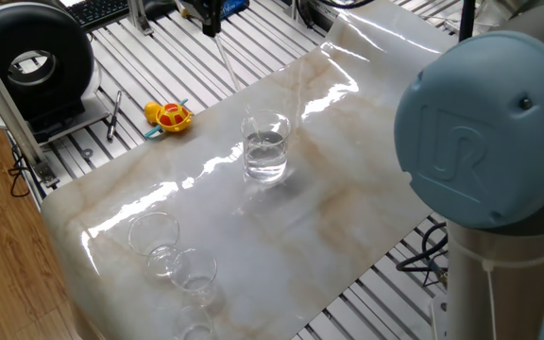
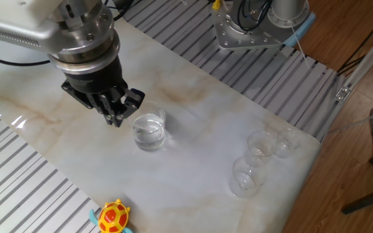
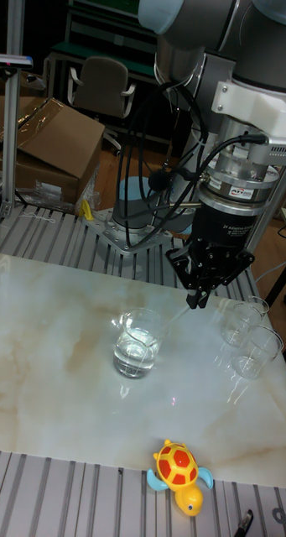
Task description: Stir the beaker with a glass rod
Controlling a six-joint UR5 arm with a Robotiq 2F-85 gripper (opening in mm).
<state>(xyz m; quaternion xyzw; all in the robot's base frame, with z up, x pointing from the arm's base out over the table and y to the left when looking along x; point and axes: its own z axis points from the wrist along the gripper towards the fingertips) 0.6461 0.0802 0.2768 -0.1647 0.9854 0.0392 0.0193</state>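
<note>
The big gray arm (image 3: 231,189) is hanging over the shiny table (image 1: 348,198). The beaker (image 3: 136,342) is sitting in the middle, water inside. The gripper (image 3: 196,298) is pinching the glass rod (image 3: 169,320), which seems to be dipping into the beaker. A toy turtle (image 3: 181,475) is sitting nearby.

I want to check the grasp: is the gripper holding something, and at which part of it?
Yes. The gripper is shut on the glass rod, holding it at its upper end; the rod slants down into the beaker.
</note>
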